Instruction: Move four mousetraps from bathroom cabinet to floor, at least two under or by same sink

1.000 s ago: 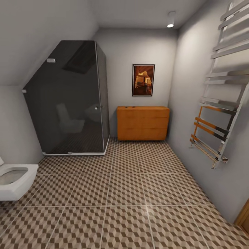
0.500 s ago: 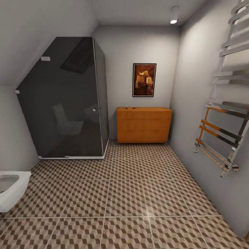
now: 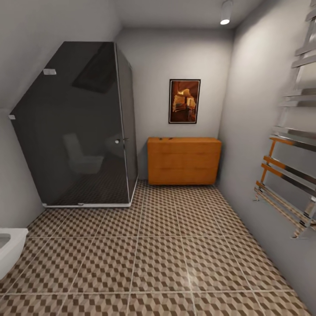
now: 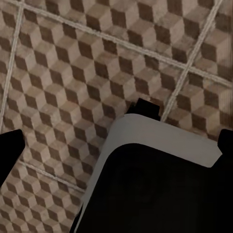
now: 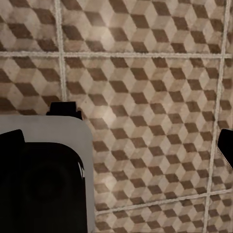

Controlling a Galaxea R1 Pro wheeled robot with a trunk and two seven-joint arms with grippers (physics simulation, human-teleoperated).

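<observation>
You are looking down the length of a bathroom toward the cabinet (image 3: 184,161), an orange-brown wooden unit against the far wall, beneath a framed picture (image 3: 184,101). A few small dark marks lie on its flat top near the left end (they may be mousetraps, but they are too small to tell). Between you and it stretches open bathroom floor (image 3: 166,254), tiled in a brown and beige cube pattern. A dark glass shower enclosure (image 3: 83,127) stands at the left, a white toilet (image 3: 6,248) edges in at the lower left, and a chrome towel rail (image 3: 292,175) projects from the right wall.

Both wrist cameras look down at the tiles past the robot's own grey-and-black body. Dark finger edges sit at the far sides of each frame, so each gripper appears spread wide, holding nothing.

Risks, as judgement: the towel rail juts into the room at arm height, so drifting right could snag your right arm. Driving up too fast could bump the base into the cabinet front. No sink shows here, so plan where the traps go.
</observation>
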